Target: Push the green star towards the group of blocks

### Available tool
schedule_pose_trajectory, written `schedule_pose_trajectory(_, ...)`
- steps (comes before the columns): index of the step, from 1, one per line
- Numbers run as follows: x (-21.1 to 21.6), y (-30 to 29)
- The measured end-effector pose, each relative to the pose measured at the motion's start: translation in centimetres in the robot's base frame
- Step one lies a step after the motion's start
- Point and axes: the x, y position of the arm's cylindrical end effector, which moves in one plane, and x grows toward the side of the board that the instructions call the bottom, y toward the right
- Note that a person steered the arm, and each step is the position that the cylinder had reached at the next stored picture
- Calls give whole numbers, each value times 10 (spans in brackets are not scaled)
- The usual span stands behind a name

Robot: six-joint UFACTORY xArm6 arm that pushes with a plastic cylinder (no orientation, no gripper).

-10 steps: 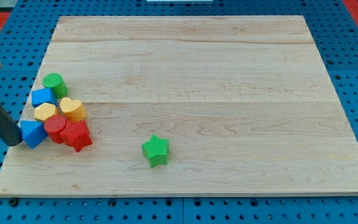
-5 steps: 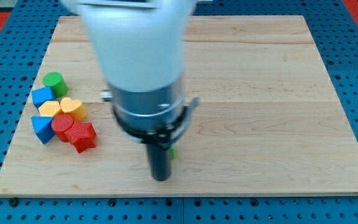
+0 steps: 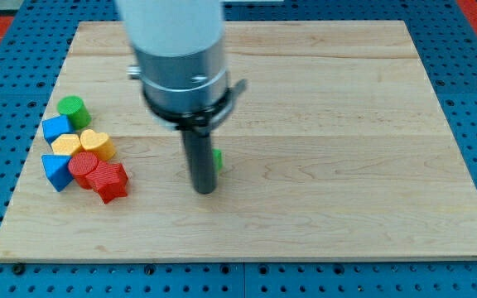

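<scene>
Since half a sec ago, arm slid toward the view's top-left and my tip [image 3: 204, 189] went with it; the green star [image 3: 218, 160] also shifted up, now only a sliver showing at the rod's right edge, the rest hidden behind the rod. A full sec ago the star sat lower on the board, fully visible, and the rod was at the far left by the blue triangle.

Camera view: arm came down from the view's top, white upper housing, grey collar w/ a clamp, then the dark rod hanging straight & upright. My tip rested on the tabletop [image 3: 346, 124] just below-left of the star; looked touching or nearly so, couldn't tell which. No jaws on this rig, just the rod, so nothing to report as wide or narrow.

Group of blocks sat well apart at the view's left edge: green cylinder [image 3: 71, 108] at top, blue block [image 3: 55, 127] under it, yellow heart [image 3: 98, 143], a 2nd yellow block [image 3: 63, 146], shape unclear, blue triangle [image 3: 55, 170], red block [image 3: 81, 167], red star [image 3: 108, 180]. All packed touching or just beside each other. Bare wood lay between my tip and the group. Blue pegboard [image 3: 470, 74] surrounded the tabletop.
</scene>
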Motion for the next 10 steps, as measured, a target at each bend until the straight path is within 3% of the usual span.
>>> schedule_pose_trajectory(2, -11, 13)
schedule_pose_trajectory(3, -48, 52)
schedule_pose_trajectory(4, -41, 20)
schedule_pose_trajectory(5, -31, -57)
schedule_pose_trajectory(6, -44, -86)
schedule_pose_trajectory(8, -89, -89)
schedule_pose_trajectory(10, -68, -107)
